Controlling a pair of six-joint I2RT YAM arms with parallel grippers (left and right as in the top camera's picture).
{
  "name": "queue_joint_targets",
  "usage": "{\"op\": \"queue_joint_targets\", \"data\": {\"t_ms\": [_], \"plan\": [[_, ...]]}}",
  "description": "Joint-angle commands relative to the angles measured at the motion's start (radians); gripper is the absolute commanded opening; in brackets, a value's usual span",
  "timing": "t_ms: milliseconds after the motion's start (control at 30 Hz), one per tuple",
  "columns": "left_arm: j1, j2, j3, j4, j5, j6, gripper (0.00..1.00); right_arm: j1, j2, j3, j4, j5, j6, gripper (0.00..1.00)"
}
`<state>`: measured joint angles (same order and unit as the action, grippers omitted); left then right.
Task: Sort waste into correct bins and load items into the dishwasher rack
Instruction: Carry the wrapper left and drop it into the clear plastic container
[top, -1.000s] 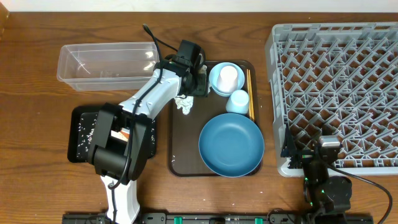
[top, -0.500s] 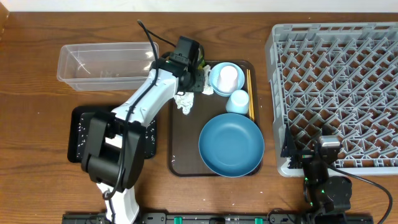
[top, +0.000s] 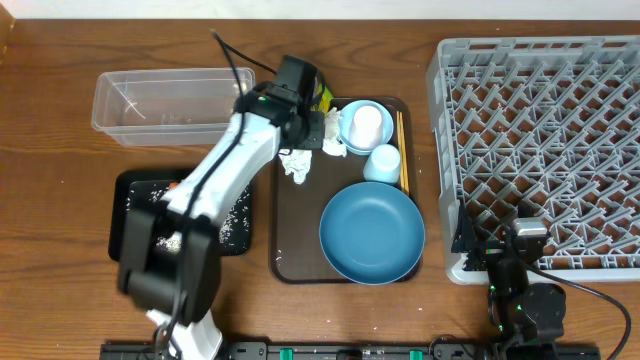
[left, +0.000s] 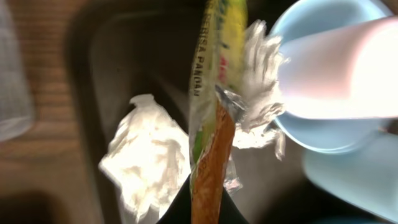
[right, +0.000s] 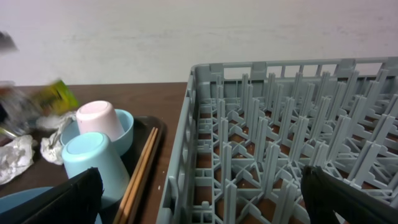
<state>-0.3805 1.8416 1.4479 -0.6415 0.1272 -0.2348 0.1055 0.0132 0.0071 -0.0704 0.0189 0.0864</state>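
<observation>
One waste item in hand | left tool (left: 200, 208) clamps crinkled yellow-green wrapper (left: 214, 93) at brown serving tray's (top: 283, 250) 11 o'clock | crumpled white tissue (top: 295, 166) unsorted | large dark-blue bowl (top: 371, 232) unloaded | grey pegged plastic rack (top: 441, 150) bare | right tool (right: 202, 193) wide

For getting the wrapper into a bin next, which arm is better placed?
Left. The left gripper is shut on the yellow-green wrapper, with the clear tub close by. The right gripper sits open by the dishwasher rack, far from both.

Two bowls (top: 372, 232), two cups (top: 382, 162), two bins (top: 165, 100), one rack (top: 540, 130).
</observation>
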Motion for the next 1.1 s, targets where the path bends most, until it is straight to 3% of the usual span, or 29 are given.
{"op": "queue_joint_targets", "data": {"t_ms": [0, 133, 300, 500, 567, 767, 967, 1067], "plan": [[0.002, -0.118, 0.01, -0.034, -0.038, -0.024, 0.06, 0.025, 0.0, -0.002, -0.004, 0.0, -0.013, 0.99], [0.002, -0.2, 0.01, -0.111, -0.186, -0.082, 0.06, 0.025, 0.0, -0.002, -0.004, 0.0, -0.013, 0.99], [0.003, -0.257, 0.01, -0.245, -0.256, -0.099, 0.06, 0.025, 0.0, -0.002, -0.003, 0.0, -0.013, 0.99], [0.006, -0.263, 0.009, -0.452, -0.441, -0.33, 0.06, 0.025, 0.0, -0.002, -0.004, 0.0, -0.013, 0.99], [0.01, -0.263, 0.009, -0.472, -0.459, -0.347, 0.06, 0.025, 0.0, -0.002, -0.004, 0.0, -0.013, 0.99], [0.04, -0.263, 0.009, -0.447, -0.458, -0.351, 0.06, 0.025, 0.0, -0.002, -0.003, 0.0, -0.013, 0.99], [0.108, -0.263, 0.009, -0.285, -0.457, -0.353, 0.07, 0.025, 0.0, -0.002, -0.003, 0.0, -0.013, 0.99], [0.165, -0.26, 0.009, -0.19, -0.457, -0.445, 0.07, 0.025, 0.0, -0.002, -0.004, 0.0, -0.013, 0.99]]}}
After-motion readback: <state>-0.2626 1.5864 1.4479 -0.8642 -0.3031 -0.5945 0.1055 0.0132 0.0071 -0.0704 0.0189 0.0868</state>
